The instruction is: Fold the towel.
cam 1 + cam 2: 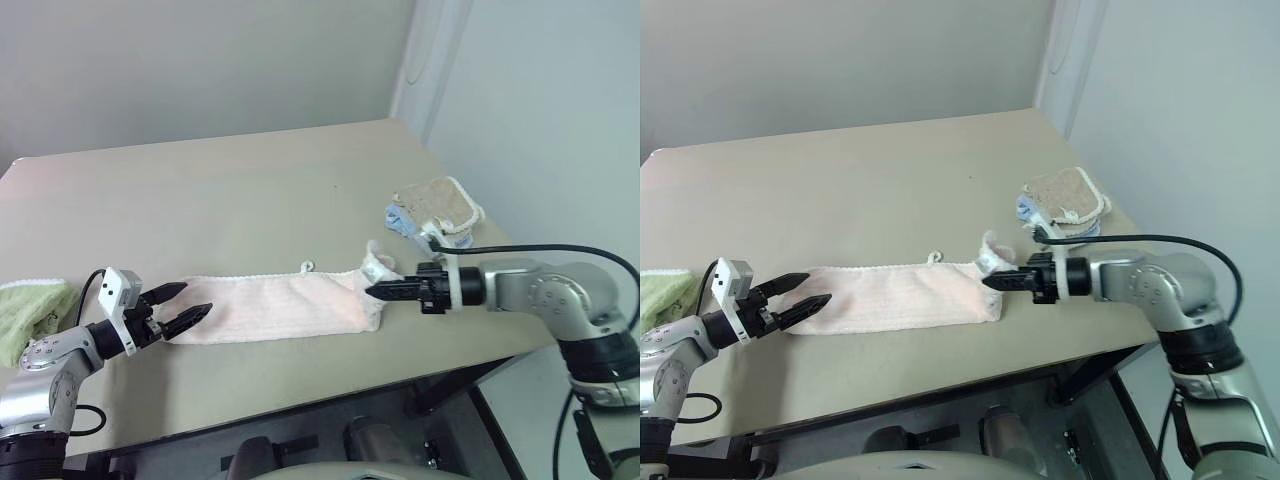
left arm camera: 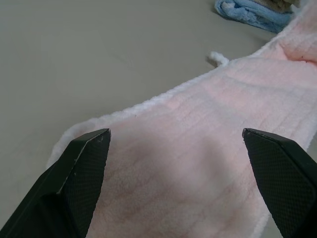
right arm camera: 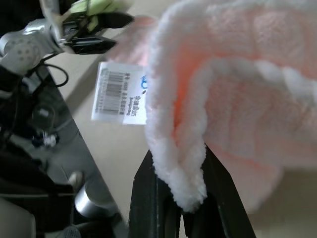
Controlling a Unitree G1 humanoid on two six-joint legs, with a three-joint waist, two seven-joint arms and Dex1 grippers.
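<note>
Pink towel (image 1: 280,305) in long strip on tabletop (image 1: 220,200); right fingers (image 1: 372,291) pinching raised end, left fingers (image 1: 190,305) open at other end. Next, likely: carry end across.

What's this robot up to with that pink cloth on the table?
It is folding a pale pink towel that lies as a long, already doubled strip across the table. The right gripper is shut on the towel's right end and has that end lifted off the table. The left gripper is open at the towel's other end, gripping nothing. A light green towel and a small stack of tan and blue towels lie off to the sides.
</note>
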